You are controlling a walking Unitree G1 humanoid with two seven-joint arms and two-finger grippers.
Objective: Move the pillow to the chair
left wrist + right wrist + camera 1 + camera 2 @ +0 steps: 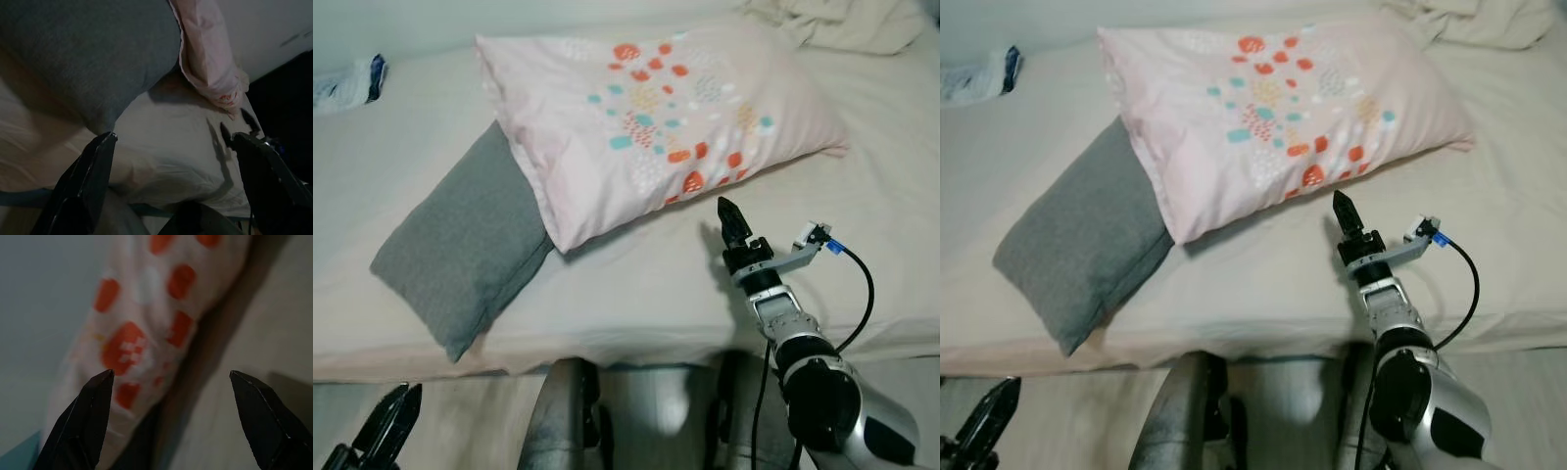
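Pink patterned pillow lies mid-bed, overlapping grey cushion. My right pincer, spread wide, is lined up at its near edge for a grab; left pincer hangs released.

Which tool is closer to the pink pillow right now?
Right. The right tool hovers open just short of the pink pillow's near edge; the left tool hangs low by the floor, below the bed edge.
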